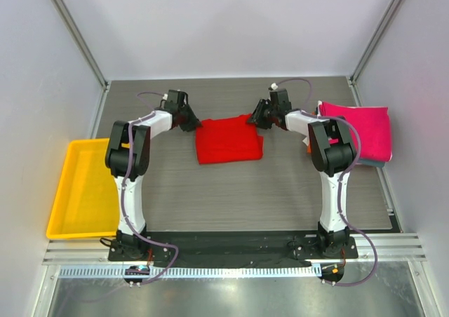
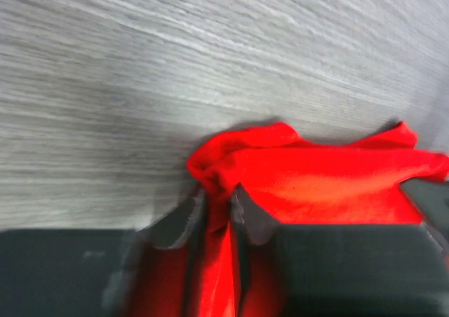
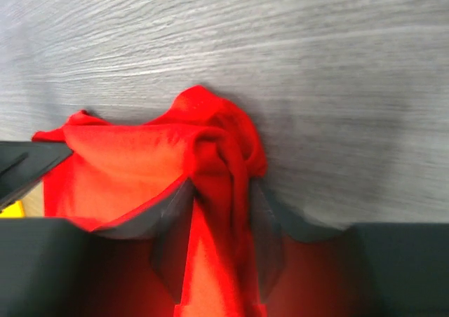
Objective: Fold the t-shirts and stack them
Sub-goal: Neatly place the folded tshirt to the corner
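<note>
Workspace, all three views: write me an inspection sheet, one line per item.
Surface: grey wood-grain table.
Job's things: red t-shirt mid-table, in a rough rectangle; folded stack at the right, magenta on top.
Clutter: yellow tray at the left edge.
Grippers: left gripper and right gripper each pinch a far corner of the red t-shirt.
Cables: purple cables run along both arms.
Surroundings: white walls, metal frame posts.

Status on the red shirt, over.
Both clamped on red t-shirt far corners: left gripper, right gripper. Shirt partly folded, mid-table. Off to the right, pink-topped stack; nothing in the way.
</note>
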